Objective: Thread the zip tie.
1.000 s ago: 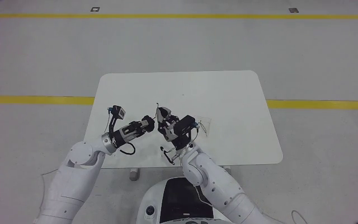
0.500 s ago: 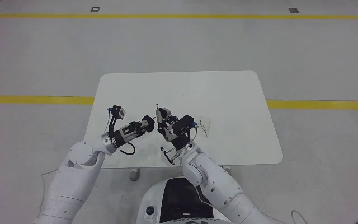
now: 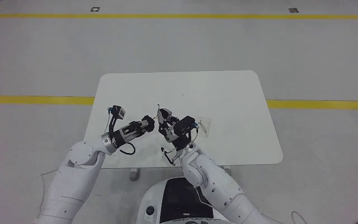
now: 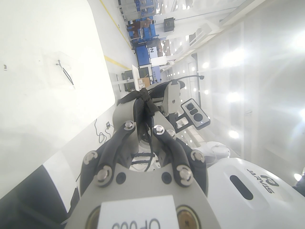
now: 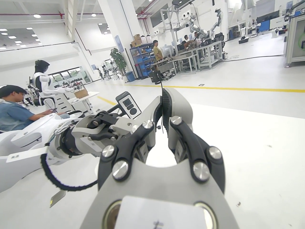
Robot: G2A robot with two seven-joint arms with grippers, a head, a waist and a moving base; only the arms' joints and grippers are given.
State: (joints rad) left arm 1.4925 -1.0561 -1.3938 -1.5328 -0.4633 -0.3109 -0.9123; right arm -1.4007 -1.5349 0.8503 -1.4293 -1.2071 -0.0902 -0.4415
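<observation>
Top view: both arms hang over the front-left part of the white table (image 3: 235, 95); the left gripper (image 3: 150, 124) and right gripper (image 3: 161, 116) sit tip to tip, nearly touching; a thin black zip tie (image 3: 158, 108) pokes up out of the right one; a clear bag (image 3: 202, 125) lies flat near the middle of the table, a bit toward the front edge.

Left wrist view: the left gripper's fingers (image 4: 137, 110) are pressed together at the tips; honestly can't tell if anything's pinched in there; the bag has a spare black tie (image 4: 68, 76) on it.

Right wrist view: the right gripper's fingers (image 5: 170, 103) are clamped on the zip tie, whose end sticks straight out past the fingertips; the left gripper is just beside it.
</observation>
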